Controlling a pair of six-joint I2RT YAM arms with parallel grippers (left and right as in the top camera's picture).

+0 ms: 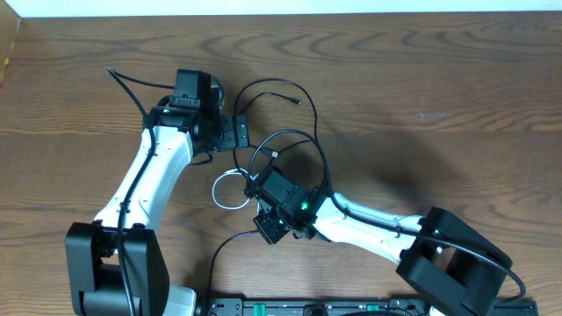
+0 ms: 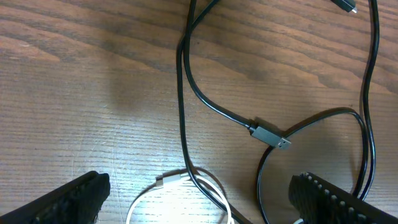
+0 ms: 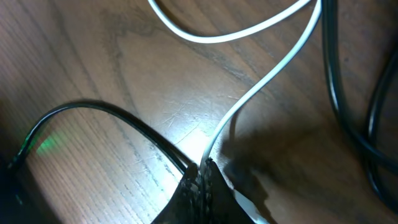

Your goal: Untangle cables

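Several thin black cables (image 1: pixel 297 139) loop across the middle of the wooden table, tangled with a white cable (image 1: pixel 219 195) that forms a small ring. My right gripper (image 1: pixel 255 186) sits at that ring. In the right wrist view it (image 3: pixel 204 169) is shut, with the white cable (image 3: pixel 261 81) running into its tips. A black cable (image 3: pixel 112 112) meets the same tips, and whether it is pinched too is unclear. My left gripper (image 1: pixel 232 133) hovers well above the tangle, open (image 2: pixel 200 186), over the white cable's plug end (image 2: pixel 168 182) and a black cable (image 2: pixel 184 93). A grey plug (image 2: pixel 271 135) lies beyond.
The wooden table (image 1: pixel 439 79) stretches bare to the right and far side. A thicker black wire (image 1: pixel 132 83) runs from the left arm. The arm bases and a black strip (image 1: pixel 351 307) line the near edge.
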